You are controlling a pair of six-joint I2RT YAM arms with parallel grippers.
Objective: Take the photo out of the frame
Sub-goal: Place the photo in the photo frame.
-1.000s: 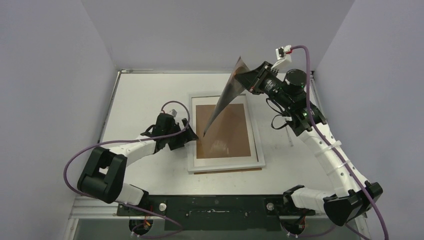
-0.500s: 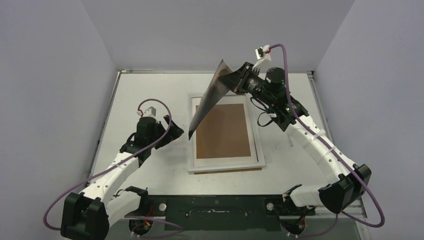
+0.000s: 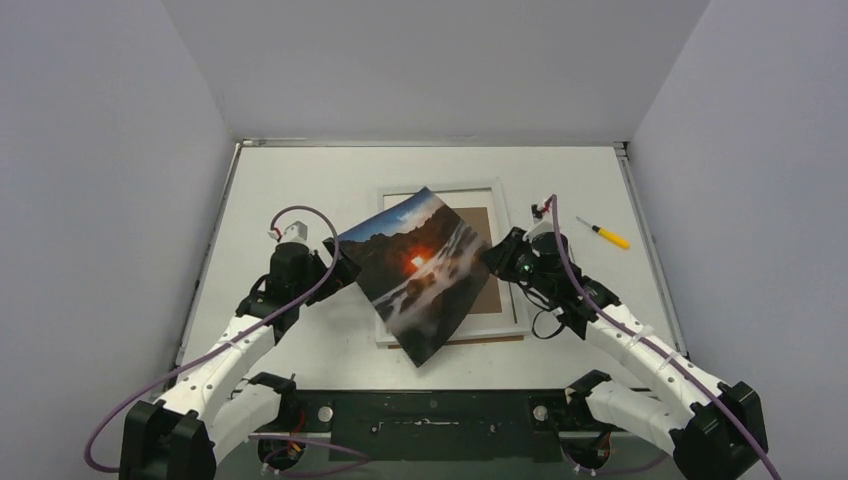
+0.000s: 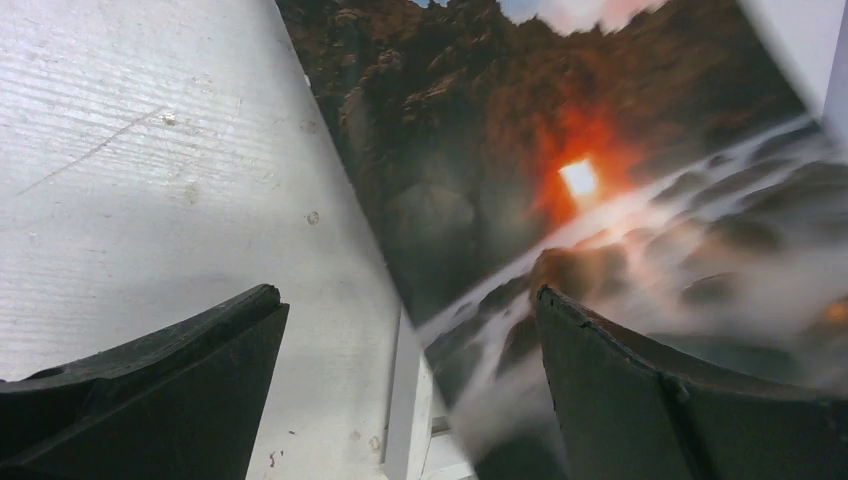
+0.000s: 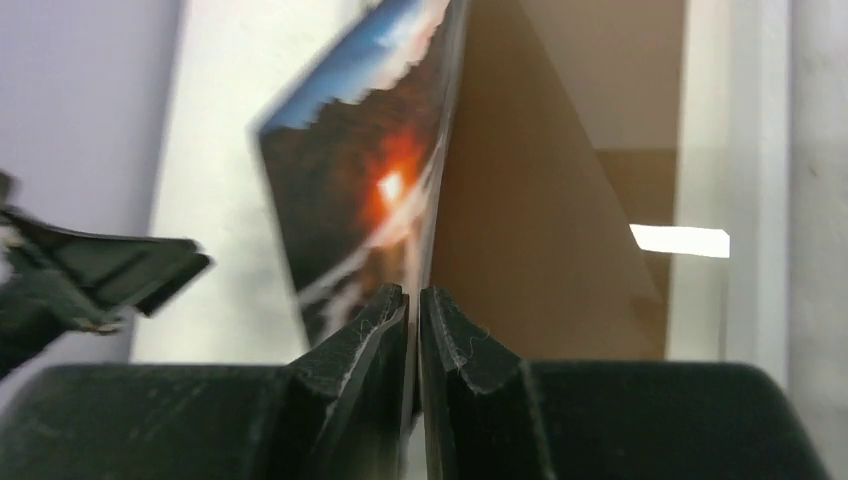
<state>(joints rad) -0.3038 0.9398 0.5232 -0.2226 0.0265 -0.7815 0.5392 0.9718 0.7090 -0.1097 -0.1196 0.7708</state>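
The photo (image 3: 420,270), a sunset print, hangs tilted and face-up over the left half of the frame (image 3: 512,290). My right gripper (image 3: 493,255) is shut on the photo's right edge. In the right wrist view the print (image 5: 360,200) runs edge-on down into the thin slit at that gripper (image 5: 414,292). The frame lies flat, its brown backing board (image 5: 560,200) showing. My left gripper (image 3: 338,265) is open beside the photo's left corner. In the left wrist view the left gripper (image 4: 407,295) holds nothing, and the photo (image 4: 560,150) lies beyond it, above the frame's white edge (image 4: 408,420).
A yellow-handled screwdriver (image 3: 605,234) lies on the white table (image 3: 280,180) to the right of the frame. Grey walls close in the table at the left, back and right.
The right arm has swung the photo down from an upright, edge-on pose at the back to a low face-up tilt over the frame. The left arm has moved up and to the left.
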